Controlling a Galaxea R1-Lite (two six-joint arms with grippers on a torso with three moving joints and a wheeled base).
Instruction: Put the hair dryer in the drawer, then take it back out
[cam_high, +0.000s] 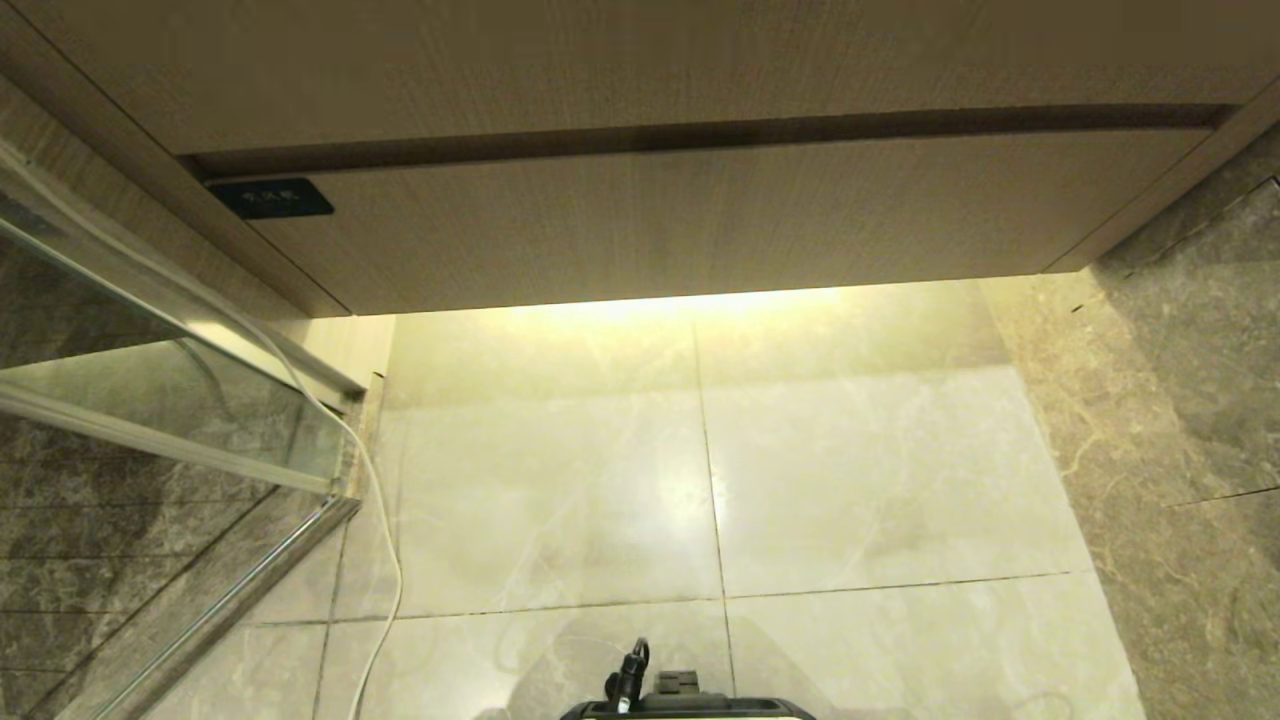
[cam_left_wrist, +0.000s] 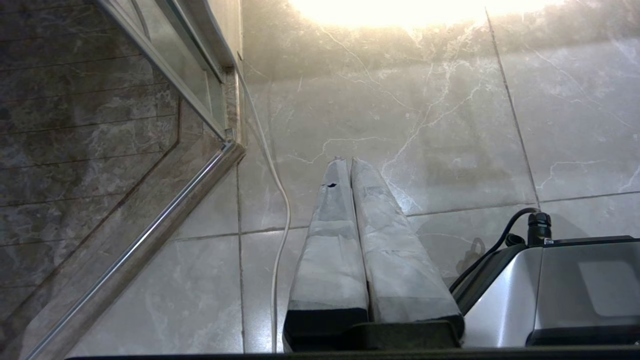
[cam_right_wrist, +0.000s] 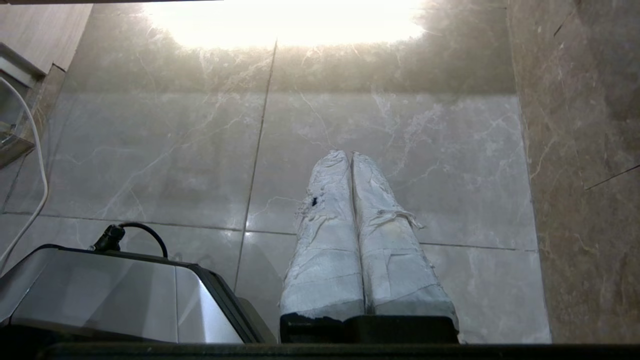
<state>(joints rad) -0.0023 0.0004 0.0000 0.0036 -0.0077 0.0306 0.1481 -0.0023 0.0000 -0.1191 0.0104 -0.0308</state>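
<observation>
The drawer (cam_high: 700, 215) is a wide light-brown wood-grain front under the cabinet top, pushed in, with a small dark label (cam_high: 271, 198) at its left end. The hair dryer is out of view. Neither arm shows in the head view. My left gripper (cam_left_wrist: 348, 161) hangs low over the floor tiles beside the robot base, its tape-wrapped fingers pressed together with nothing between them. My right gripper (cam_right_wrist: 349, 153) hangs the same way on the other side of the base, shut and empty.
A glass shower door with a metal frame (cam_high: 200, 400) stands at the left, and a white cable (cam_high: 380, 560) runs down the floor beside it. A dark marble wall (cam_high: 1180, 400) closes the right side. The robot base (cam_high: 690, 705) sits at the near edge.
</observation>
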